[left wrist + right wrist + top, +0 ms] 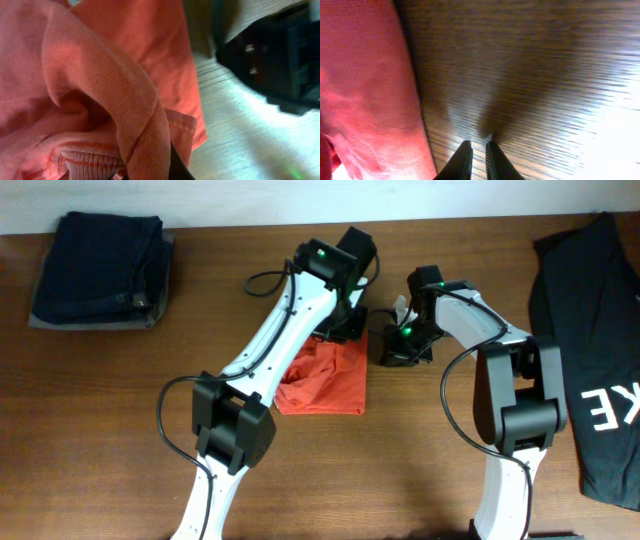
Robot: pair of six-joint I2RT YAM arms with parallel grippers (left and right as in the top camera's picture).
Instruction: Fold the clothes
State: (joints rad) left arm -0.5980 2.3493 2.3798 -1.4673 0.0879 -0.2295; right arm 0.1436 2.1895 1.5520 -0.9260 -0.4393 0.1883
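The clothes, a red-orange T-shirt (pixel 325 385), lie in a folded bundle at the table's middle. My left gripper (pixel 345 320) is at the bundle's far edge, mostly hidden under its own wrist. In the left wrist view a bunched ridge of the shirt (pixel 100 75) runs down into my left gripper (pixel 150 172), which is shut on it; only one dark finger (pixel 177 165) shows beside the cloth. My right gripper (pixel 392 345) hangs low over bare wood just right of the shirt (pixel 365 90). Its jaws (pixel 479 145) stand almost together with nothing between them.
A stack of dark navy folded garments (pixel 98 270) sits at the far left corner. A black T-shirt with white letters (pixel 600 360) lies along the right edge. The right arm's black body (pixel 280 55) is close beside the left gripper.
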